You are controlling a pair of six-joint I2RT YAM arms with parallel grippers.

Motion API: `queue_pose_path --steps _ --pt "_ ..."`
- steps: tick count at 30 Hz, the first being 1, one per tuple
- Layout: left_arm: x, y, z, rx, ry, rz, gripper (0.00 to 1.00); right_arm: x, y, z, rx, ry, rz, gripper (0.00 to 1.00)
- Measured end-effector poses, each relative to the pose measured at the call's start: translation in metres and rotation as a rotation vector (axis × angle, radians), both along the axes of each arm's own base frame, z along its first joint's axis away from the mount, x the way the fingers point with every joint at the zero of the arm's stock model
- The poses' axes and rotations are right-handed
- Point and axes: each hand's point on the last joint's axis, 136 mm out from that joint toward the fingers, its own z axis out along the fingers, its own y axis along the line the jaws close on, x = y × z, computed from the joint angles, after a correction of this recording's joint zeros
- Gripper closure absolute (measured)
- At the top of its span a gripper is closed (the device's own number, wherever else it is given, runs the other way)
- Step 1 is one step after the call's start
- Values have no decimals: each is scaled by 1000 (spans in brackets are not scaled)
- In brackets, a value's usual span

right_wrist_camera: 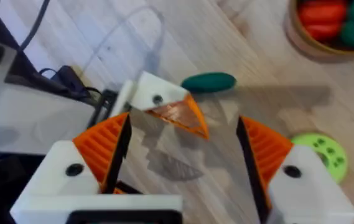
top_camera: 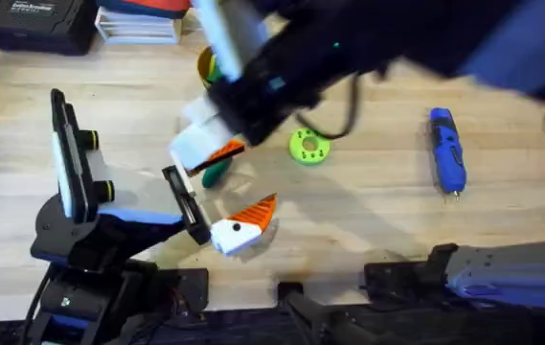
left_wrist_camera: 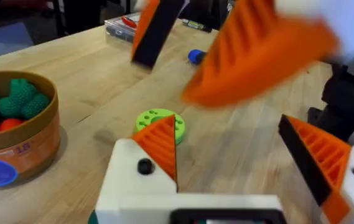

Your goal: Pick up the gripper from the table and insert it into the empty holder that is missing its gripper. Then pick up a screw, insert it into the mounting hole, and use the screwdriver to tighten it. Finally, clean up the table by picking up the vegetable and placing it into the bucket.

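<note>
**Wedge sits on the holder, right pincer wide around it**

From my remote seat, the gripper (right_wrist_camera: 180, 115), the small orange wedge, lies against the white holder (right_wrist_camera: 149, 93) on the left gripper (left_wrist_camera: 226, 130), near the middle of the table (top_camera: 368, 192) and toward its near edge. A dark hole shows in the holder's white face beside the wedge. I cannot tell whether the wedge is fully seated.

The left pincer stands wide. One finger is the holder with the wedge on it, and the other is its orange ribbed twin, well apart from it.

The right gripper (right_wrist_camera: 183, 134) reaches in from the far right across the middle and hangs over the wedge. Its jaws are wide too, one orange pad on each side of the wedge, and I see a gap between the wedge and each pad. It holds nothing.

The vegetable (right_wrist_camera: 209, 82), a dark green cucumber, lies flat on the wood just beyond the holder, on the far side.

The bucket (left_wrist_camera: 33, 134) stands farther off toward the far edge, with green and orange toy vegetables inside.

A bright green holed disc (top_camera: 308, 147) lies to the right of the cucumber, apart from it.

The screwdriver (top_camera: 447, 149) lies well to the right, its metal bit pointing toward the near edge.
</note>
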Motion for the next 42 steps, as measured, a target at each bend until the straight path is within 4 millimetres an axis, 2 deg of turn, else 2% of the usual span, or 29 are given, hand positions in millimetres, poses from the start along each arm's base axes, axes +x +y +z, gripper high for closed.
queue_pose_path --steps 4,8,10,15,18,25,30,34,35,36,37,38,42 --pt "0 0 0 0 0 0 16 3 -43 22 -10 -21 -41 8" --pt "0 0 0 0 0 -3 15 4 -78 31 -22 -31 -68 8" --pt "0 0 0 0 0 -3 15 1 -89 26 -10 -21 -70 8" --pt "0 0 0 0 -1 -3 15 -17 -112 -9 32 49 -78 9" --pt "0 0 0 0 -1 -3 15 -35 -121 -16 112 66 -70 8" --pt "0 0 0 0 -1 -3 15 -73 -125 12 333 -3 18 8" --pt "0 0 0 0 -1 -3 15 -90 -129 6 320 0 102 8" --pt "0 0 0 0 -1 -3 15 -97 -132 1 288 -52 205 7" --pt "-1 0 0 1 -2 -4 50 -97 -131 1 286 -67 223 7" --pt "-1 -1 0 1 -3 -7 707 -97 -131 2 282 -109 273 8" --pt "-1 -1 0 1 -3 -7 868 -96 -130 2 282 -118 279 8" --pt "-1 0 0 4 -8 -7 964 -96 -130 2 281 -123 281 9" --pt "-1 0 0 3 -7 -6 994 -89 -134 -1 249 -150 264 8"
